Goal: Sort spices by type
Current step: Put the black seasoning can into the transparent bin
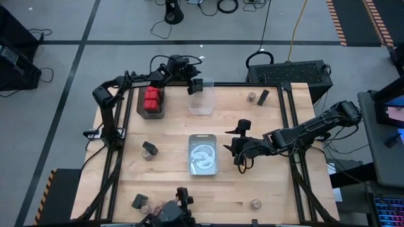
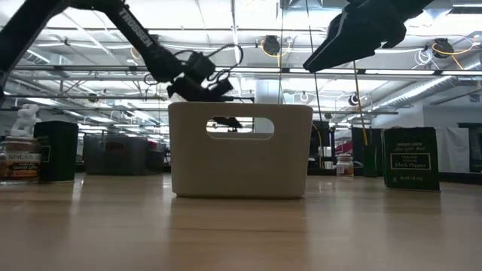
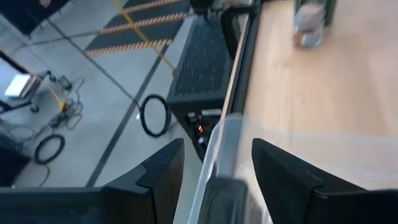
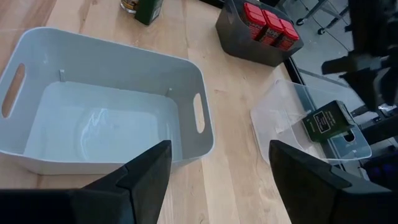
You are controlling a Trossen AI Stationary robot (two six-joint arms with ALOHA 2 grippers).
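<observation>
My left gripper (image 1: 193,83) is open over the far left corner of the clear bin (image 1: 202,98). In its wrist view the fingers stand on either side of the bin's far rim (image 3: 214,155). A black spice box (image 4: 326,121) sits tilted in that bin below it. Red boxes (image 1: 151,99) fill a dark bin. My right gripper (image 1: 238,148) hangs open above the table, right of the white tub (image 4: 99,124). Loose spices stand on the table: a jar (image 1: 251,96) beside a black box (image 1: 263,96), another pair (image 1: 149,150), a jar (image 1: 255,203).
The white tub (image 1: 203,154) sits mid-table with handle holes in its short walls. The dark bin (image 1: 140,110) stands left of the clear bin by the far edge. A further black box and jar (image 1: 140,202) stand at the near left edge. Bare wood lies right of the tub.
</observation>
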